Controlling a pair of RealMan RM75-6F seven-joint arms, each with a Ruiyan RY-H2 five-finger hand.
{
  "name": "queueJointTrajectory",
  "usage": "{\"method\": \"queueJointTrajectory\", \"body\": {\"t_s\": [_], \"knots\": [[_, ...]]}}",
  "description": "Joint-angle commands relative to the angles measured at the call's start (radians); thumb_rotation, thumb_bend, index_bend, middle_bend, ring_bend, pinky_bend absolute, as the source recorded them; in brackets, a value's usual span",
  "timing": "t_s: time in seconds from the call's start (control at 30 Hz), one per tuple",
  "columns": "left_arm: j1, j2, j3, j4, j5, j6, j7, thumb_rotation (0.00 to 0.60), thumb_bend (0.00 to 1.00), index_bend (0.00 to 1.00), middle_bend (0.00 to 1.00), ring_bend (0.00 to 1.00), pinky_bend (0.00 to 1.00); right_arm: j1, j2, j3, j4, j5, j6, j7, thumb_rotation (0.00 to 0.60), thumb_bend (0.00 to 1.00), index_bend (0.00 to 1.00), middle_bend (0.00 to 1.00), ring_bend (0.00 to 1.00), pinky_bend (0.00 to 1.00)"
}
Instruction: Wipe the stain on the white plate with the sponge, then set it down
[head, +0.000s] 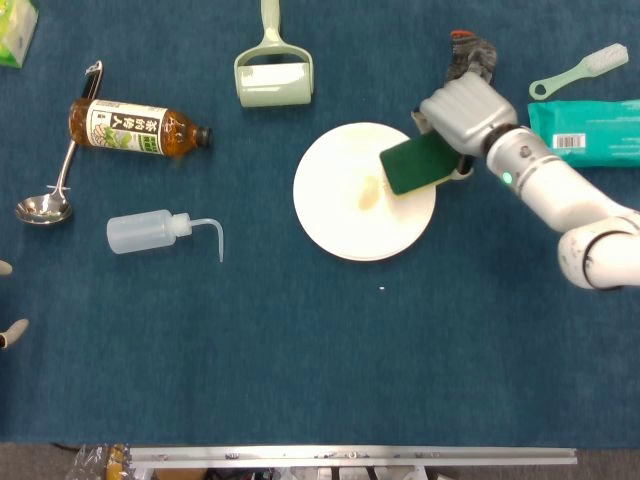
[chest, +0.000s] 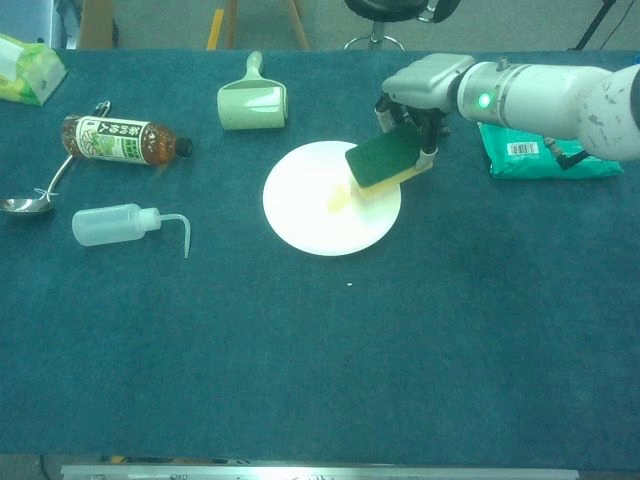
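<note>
The white plate (head: 345, 215) (chest: 310, 210) lies mid-table with a pale yellowish stain (head: 367, 194) (chest: 338, 201) near its centre. My right hand (head: 462, 112) (chest: 425, 82) grips the green-topped, yellow-bottomed sponge (head: 417, 164) (chest: 385, 160), which hangs over the plate's upper right rim, clear of the stain. My left hand (head: 10, 330) shows only as fingertips at the left edge of the head view; its state is unclear.
A tea bottle (head: 135, 128), a ladle (head: 45, 205) and a squeeze bottle (head: 150, 231) lie at left. A lint roller (head: 272, 75) sits behind the plate. A dark rag (head: 470, 55), a brush (head: 580, 70) and a teal wipes pack (head: 590, 130) lie at the right.
</note>
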Motion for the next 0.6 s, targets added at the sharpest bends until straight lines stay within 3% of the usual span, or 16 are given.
{"method": "queueJointTrajectory", "body": {"t_s": [0.03,0.3,0.6], "knots": [[0.001,0.0,0.001,0.002,-0.001,-0.002,-0.003,0.6,0.0,0.38,0.18,0.25,0.51,0.016,-0.036,0.018,0.039,-0.003,-0.025,0.008,0.6,0.01,0.52,0.56,0.46,0.28],[0.01,-0.003,0.002,0.023,-0.008,-0.003,-0.032,0.6,0.0,0.38,0.18,0.25,0.51,0.048,-0.129,0.042,0.148,-0.025,-0.095,0.033,0.6,0.01,0.52,0.56,0.46,0.28],[0.017,-0.012,0.005,0.049,-0.008,-0.006,-0.061,0.6,0.0,0.38,0.18,0.25,0.51,0.056,-0.148,0.012,0.188,-0.019,-0.11,0.031,0.6,0.01,0.52,0.56,0.46,0.28]]}}
